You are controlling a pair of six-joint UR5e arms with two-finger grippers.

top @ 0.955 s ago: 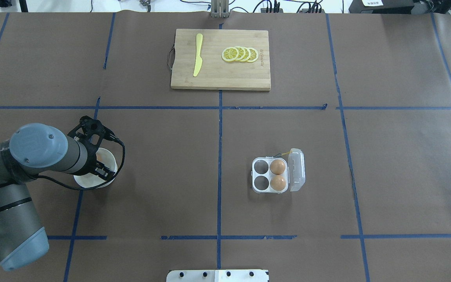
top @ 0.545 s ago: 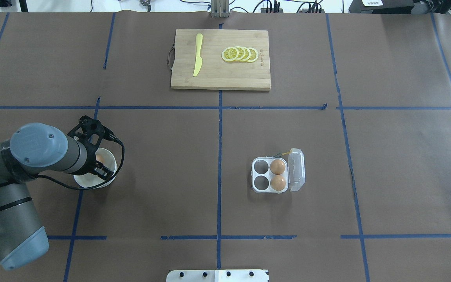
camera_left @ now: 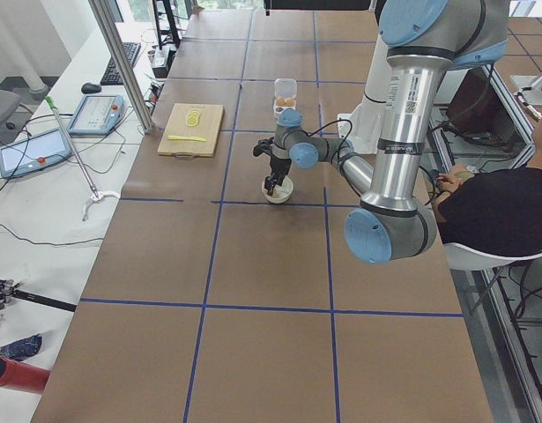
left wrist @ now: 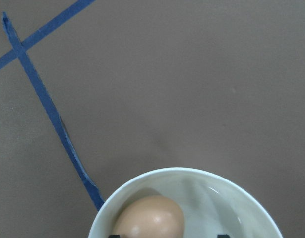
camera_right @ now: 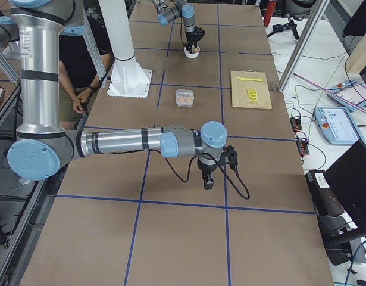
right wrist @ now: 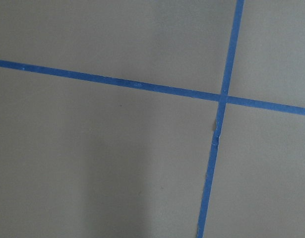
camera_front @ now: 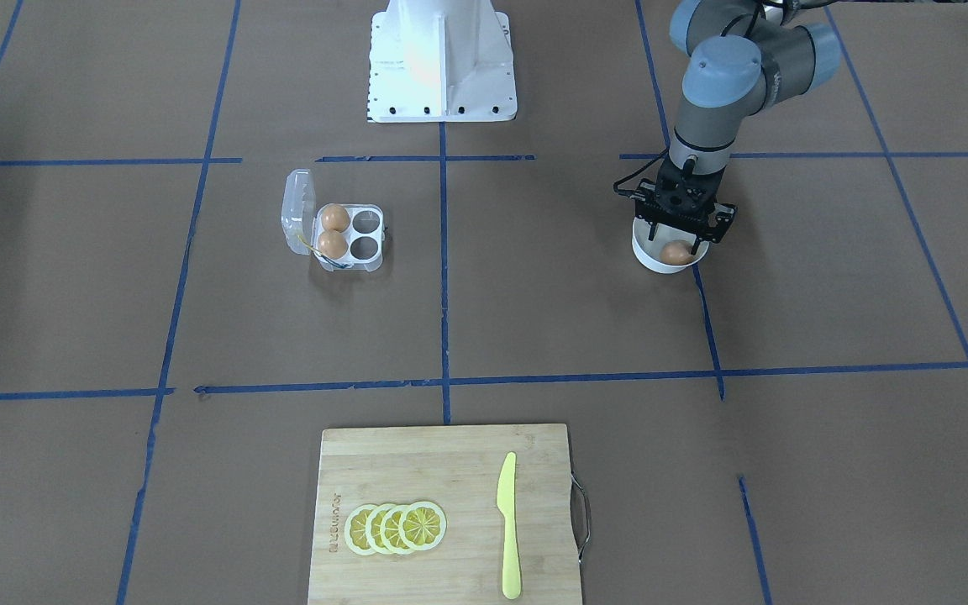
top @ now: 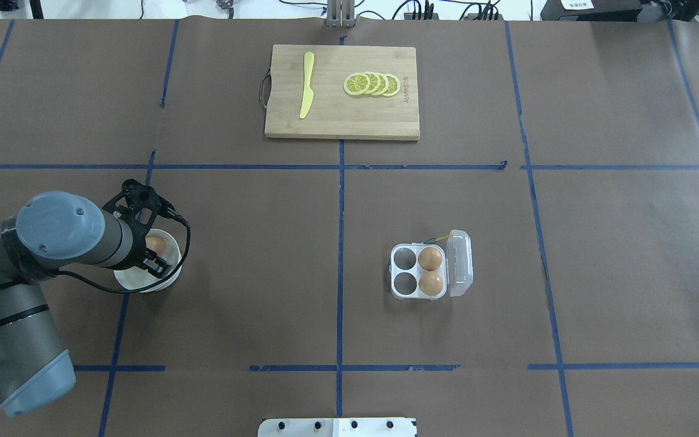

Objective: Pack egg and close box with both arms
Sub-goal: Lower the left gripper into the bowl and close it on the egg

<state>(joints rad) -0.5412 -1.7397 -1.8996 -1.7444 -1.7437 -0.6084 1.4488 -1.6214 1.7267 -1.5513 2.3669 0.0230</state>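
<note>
One egg (top: 155, 244) lies in a white bowl (top: 166, 280) at the table's left; it also shows in the front-facing view (camera_front: 676, 253) and the left wrist view (left wrist: 150, 218). My left gripper (top: 150, 255) hangs open just over the bowl, its fingertips on either side of the egg. The clear box (top: 402, 271) stands right of centre with its lid (top: 460, 264) open to the right. Two eggs (top: 430, 258) fill its right-hand cells and the two left cells are empty. My right gripper (camera_right: 207, 182) shows in the exterior right view, low over bare table; I cannot tell if it is open or shut.
A wooden cutting board (top: 341, 121) at the far middle holds a yellow knife (top: 306, 85) and lemon slices (top: 372, 84). The white pedestal base (camera_front: 440, 59) stands at the robot's side. Blue tape lines cross the brown table cover.
My left gripper has shifted slightly over the bowl, and more of the egg shows now. The box and its eggs have not moved.
</note>
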